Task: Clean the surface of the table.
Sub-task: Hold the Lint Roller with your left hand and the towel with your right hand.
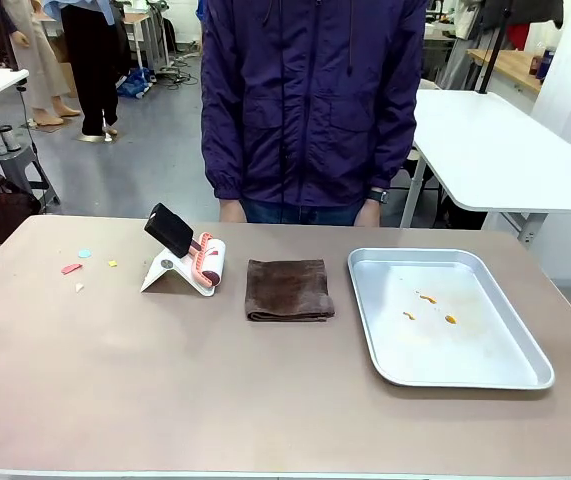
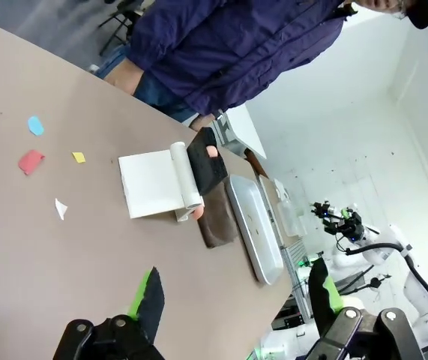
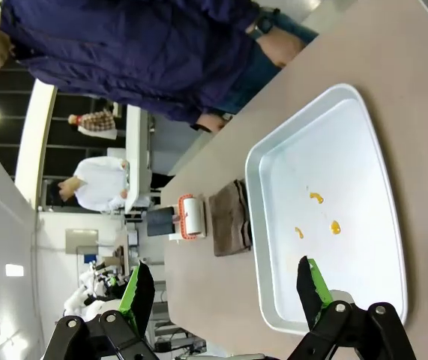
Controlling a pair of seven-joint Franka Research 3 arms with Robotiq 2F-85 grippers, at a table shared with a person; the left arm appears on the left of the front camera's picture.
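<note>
Front faces across table [image 1: 115, 380]; both wrists (rolled) share tray [image 3: 348, 150].

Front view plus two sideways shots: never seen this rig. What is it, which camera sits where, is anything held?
It is a two-armed robot at a table, facing a person in a dark jacket. The front view comes from a fixed camera between the arms. The other two come from a camera on each wrist, looking along that arm's jaws, so the room appears tilted. On the table: small coloured scraps, a roller tool with a black handle on a white stand, a folded brown cloth, and a metal tray with a few orange smears. Both pairs of jaws stand open and hold nothing.
</note>
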